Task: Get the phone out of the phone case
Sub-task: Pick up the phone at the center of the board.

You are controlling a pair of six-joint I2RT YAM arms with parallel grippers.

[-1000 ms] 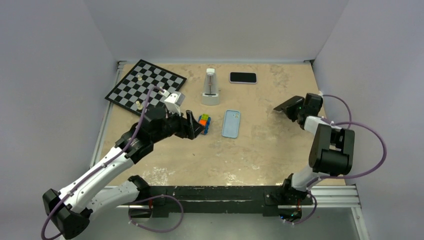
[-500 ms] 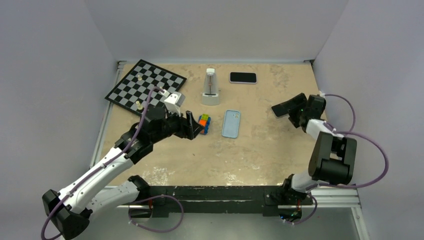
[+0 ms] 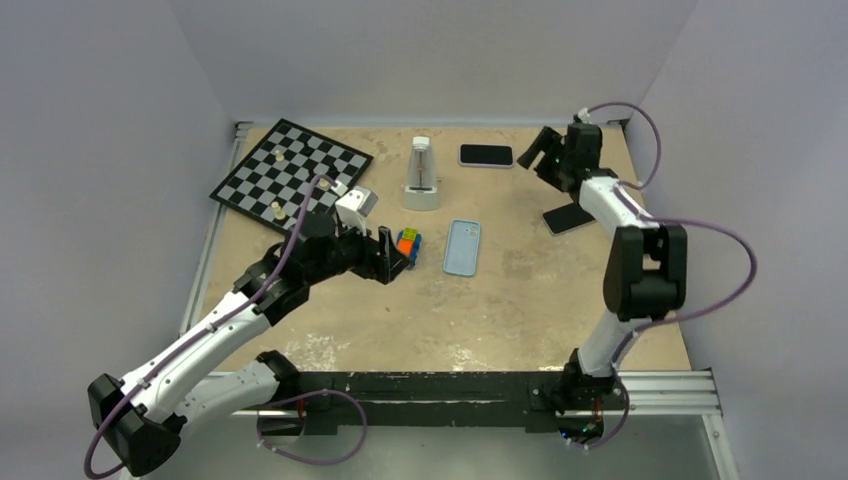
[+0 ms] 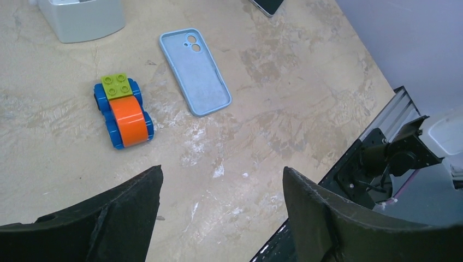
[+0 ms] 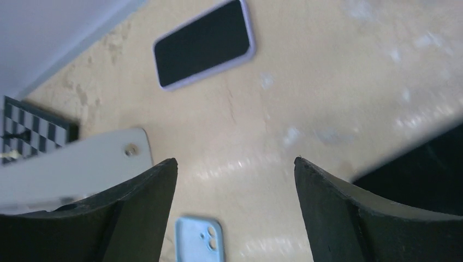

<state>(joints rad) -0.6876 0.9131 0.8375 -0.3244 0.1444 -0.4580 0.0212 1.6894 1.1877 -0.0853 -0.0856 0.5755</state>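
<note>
Right gripper (image 3: 538, 155) hangs over the far right corner of the table (image 3: 520, 300), close to the back wall (image 3: 430, 60) and the side wall (image 3: 740, 150), so it has little room behind or to its right. The bare tabletop toward the near edge lies open. Its jaws stand wide apart with nothing between them. The phone (image 3: 568, 217) lies flat and dark on the table just nearer than that gripper, untouched and well apart from the light blue phone case (image 3: 462, 247), which lies flat near the middle. A second phone (image 3: 486, 155) with a pale rim lies by the far edge, just left of the right gripper. Left gripper (image 3: 388, 252) sits left of centre, its jaws also spread and gripping nothing, just beside a toy car (image 3: 408, 246), with the case beyond that. A metronome (image 3: 421, 175) stands at the far middle and a chessboard (image 3: 290, 170) lies at the far left.
</note>
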